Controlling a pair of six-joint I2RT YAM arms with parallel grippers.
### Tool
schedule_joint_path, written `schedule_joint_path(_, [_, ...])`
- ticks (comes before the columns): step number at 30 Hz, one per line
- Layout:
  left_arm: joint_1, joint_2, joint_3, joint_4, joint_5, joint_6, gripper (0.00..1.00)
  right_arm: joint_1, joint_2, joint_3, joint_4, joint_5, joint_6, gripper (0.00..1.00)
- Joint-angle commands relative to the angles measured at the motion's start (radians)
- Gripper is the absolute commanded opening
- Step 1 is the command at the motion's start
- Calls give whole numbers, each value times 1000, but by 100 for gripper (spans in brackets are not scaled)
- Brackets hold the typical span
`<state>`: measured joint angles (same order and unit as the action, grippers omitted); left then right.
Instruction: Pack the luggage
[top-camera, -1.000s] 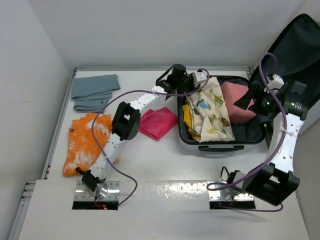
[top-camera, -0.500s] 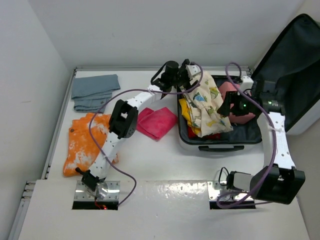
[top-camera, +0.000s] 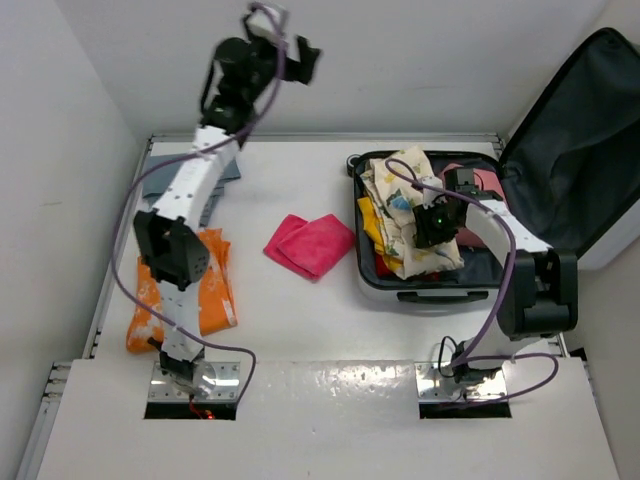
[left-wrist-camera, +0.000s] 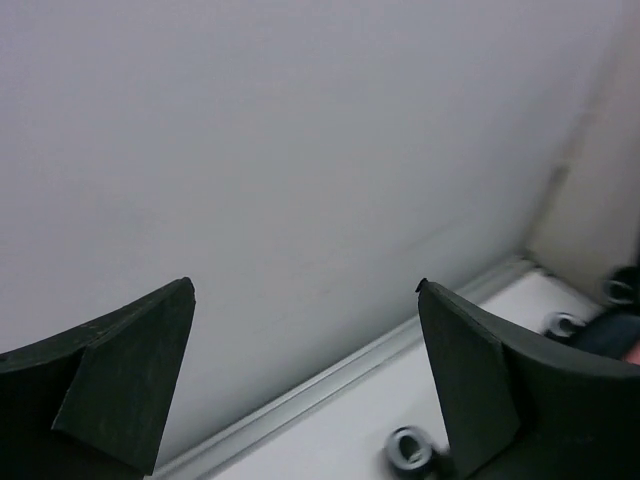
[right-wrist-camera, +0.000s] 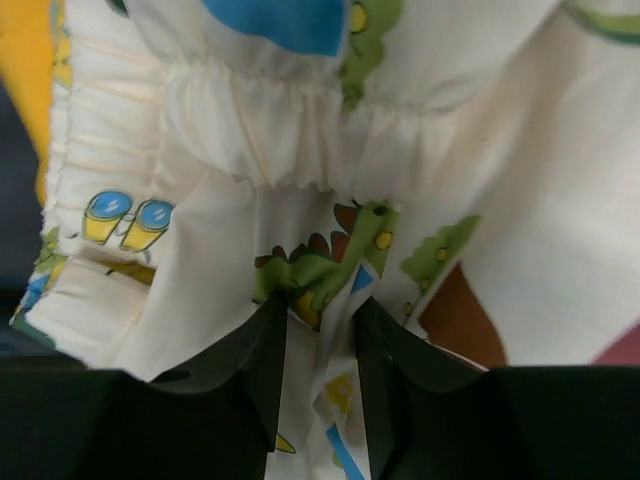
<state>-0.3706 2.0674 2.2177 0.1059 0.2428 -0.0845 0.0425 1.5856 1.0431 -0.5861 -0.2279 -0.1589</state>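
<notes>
The luggage (top-camera: 428, 291) lies open at the right of the table, its dark lid (top-camera: 580, 120) leaning back. A white cartoon-print cloth (top-camera: 405, 205) is heaped inside over yellow and red clothes, with a pink item (top-camera: 487, 182) behind. My right gripper (top-camera: 430, 226) is down on that pile. In the right wrist view the right gripper (right-wrist-camera: 318, 305) is shut on a bunched fold of the printed cloth (right-wrist-camera: 300, 130). My left gripper (top-camera: 292, 55) is raised high by the back wall. In the left wrist view the left gripper (left-wrist-camera: 305, 290) is open and holds nothing.
A pink cloth (top-camera: 310, 245) lies mid-table, left of the luggage. An orange cloth (top-camera: 215, 290) and a grey-blue cloth (top-camera: 152, 182) lie at the left, partly behind the left arm. Walls close the back and left. Black luggage wheels (left-wrist-camera: 408, 450) show under the left fingers.
The left gripper opened, let go of the printed cloth and swung up and left to the back wall. The right gripper moved left onto the pile and closed on a fold.
</notes>
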Motion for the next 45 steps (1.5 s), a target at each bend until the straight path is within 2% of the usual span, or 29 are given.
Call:
schedule_joint_path(1, [100,-44,-75,-250,-140,-67,96,25,-25,35,-176,-160,-48,32])
schedule_joint_path(4, [157,-64,-171,-365,-164,-58,96,48,-55,47,-251,-232,-56,32])
schedule_joint_path(6, [157,-76,-203,-464,-264,-58,95,57,-68,89,-283,-272,-56,37])
schedule_joint_path(8, [157,-53,-204,-546,-299,-44,100,51,-64,127,-303,-350,-45,41])
schedule_joint_path(9, [157,-34,-204,-614,-369,-44,100,48,-56,179,-326,-370,-30,43])
schedule_joint_path(11, [157,11,-204,-693,-407,-44,100,39,-41,271,-324,-419,5,52])
schedule_joint_path(14, [157,49,-204,-703,-460,-60,100,25,-42,343,-278,-435,50,57])
schedule_joint_path(15, [157,65,-204,-703,-535,-60,100,22,-47,351,-258,-430,68,60])
schedule_joint_path(18, [183,134,-178,-703,-544,-43,100,-1,-65,356,-198,-369,119,60])
schedule_joint_path(19, [183,143,-178,-703,-521,-43,100,-16,-73,318,-70,-348,152,60])
schedule_joint_path(21, [196,154,-178,-703,-499,-43,100,-26,-99,244,38,-279,212,59])
schedule_joint_path(22, [196,154,-178,-703,-488,-43,100,-33,-102,207,180,-269,255,57])
schedule_joint_path(23, [196,164,-178,-703,-476,-43,100,-36,-101,190,227,-257,268,55])
schedule_joint_path(28, [196,154,-178,-703,-448,-43,100,-35,13,132,520,-104,409,47])
schedule_joint_path(29, [196,154,-188,-703,-448,-43,100,-33,25,130,623,-85,424,45])
schedule_joint_path(32, [205,132,-223,-692,-448,-43,100,-23,103,141,728,-16,459,42])
schedule_joint_path(40, [205,102,-276,-670,-545,-52,100,14,312,253,775,183,458,41])
schedule_joint_path(43, [214,126,-257,-661,-663,-79,100,33,362,307,660,199,434,40])
schedule_joint_path(45, [223,151,-239,-661,-691,-80,100,42,369,313,557,208,427,38])
